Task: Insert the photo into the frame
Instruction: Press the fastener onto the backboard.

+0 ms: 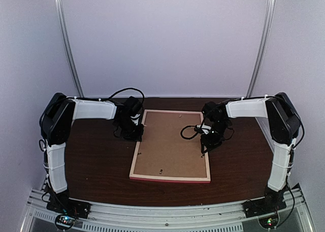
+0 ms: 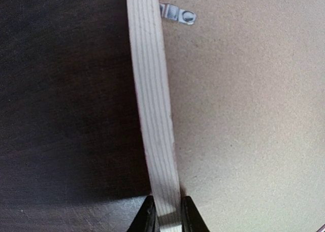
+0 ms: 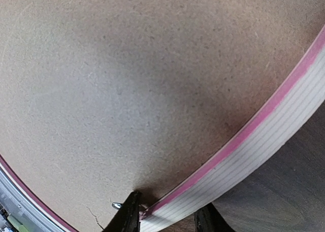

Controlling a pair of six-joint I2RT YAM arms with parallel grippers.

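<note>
The frame point(image 1: 170, 178) lies face down in the middle of the table, with a plain brown backing board point(image 1: 170, 145) filling it. The photo is hidden. My left gripper point(image 1: 136, 135) is at the left rail. In the left wrist view that gripper point(image 2: 166, 219) is shut on the pale wood rail point(image 2: 152, 100), one finger on each side. My right gripper point(image 1: 207, 145) is at the right rail. In the right wrist view it point(image 3: 167, 219) straddles the pink-edged rail point(image 3: 274, 125). Its inner finger touches the rail's inside edge; the outer finger stands apart from the rail.
The dark brown table point(image 1: 96, 161) runs around the frame on all sides. A small metal tab point(image 2: 177, 13) sits on the backing board by the left rail, and another tab point(image 3: 117, 205) sits by my right gripper's inner finger. White walls close in the back and sides.
</note>
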